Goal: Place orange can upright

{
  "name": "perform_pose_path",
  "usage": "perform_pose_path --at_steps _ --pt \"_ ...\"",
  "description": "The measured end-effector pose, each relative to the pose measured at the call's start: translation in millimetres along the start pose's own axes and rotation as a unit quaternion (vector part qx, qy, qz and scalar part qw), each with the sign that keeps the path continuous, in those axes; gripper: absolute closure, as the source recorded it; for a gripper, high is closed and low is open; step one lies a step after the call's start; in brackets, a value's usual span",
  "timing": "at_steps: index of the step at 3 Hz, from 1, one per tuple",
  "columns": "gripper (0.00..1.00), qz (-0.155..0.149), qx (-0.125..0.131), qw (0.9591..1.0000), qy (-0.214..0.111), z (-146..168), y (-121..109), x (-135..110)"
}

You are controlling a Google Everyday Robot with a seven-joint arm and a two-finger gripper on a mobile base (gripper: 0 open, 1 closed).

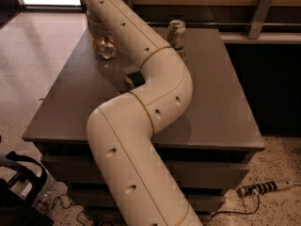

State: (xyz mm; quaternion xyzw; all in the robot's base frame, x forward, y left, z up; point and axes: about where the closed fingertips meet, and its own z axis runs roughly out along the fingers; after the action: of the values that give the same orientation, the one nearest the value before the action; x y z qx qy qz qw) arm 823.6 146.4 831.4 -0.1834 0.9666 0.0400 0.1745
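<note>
Orange can (105, 48) below end effector (95, 24)

So the white-and-green can (176, 33) stands upright near the back edge of the grey table (225, 102), well right of the gripper (97, 28) at the far-left corner. Mid-table there's a small green-ish thing (135, 78), maybe a sponge. A power strip (263, 188) lies on the speckled floor (282, 159).
</note>
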Motion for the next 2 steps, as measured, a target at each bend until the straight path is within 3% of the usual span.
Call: perform_pose_path --at_steps 2 --pt "1.00 -0.003 0.036 0.9987 -0.037 -39 -12 -15"
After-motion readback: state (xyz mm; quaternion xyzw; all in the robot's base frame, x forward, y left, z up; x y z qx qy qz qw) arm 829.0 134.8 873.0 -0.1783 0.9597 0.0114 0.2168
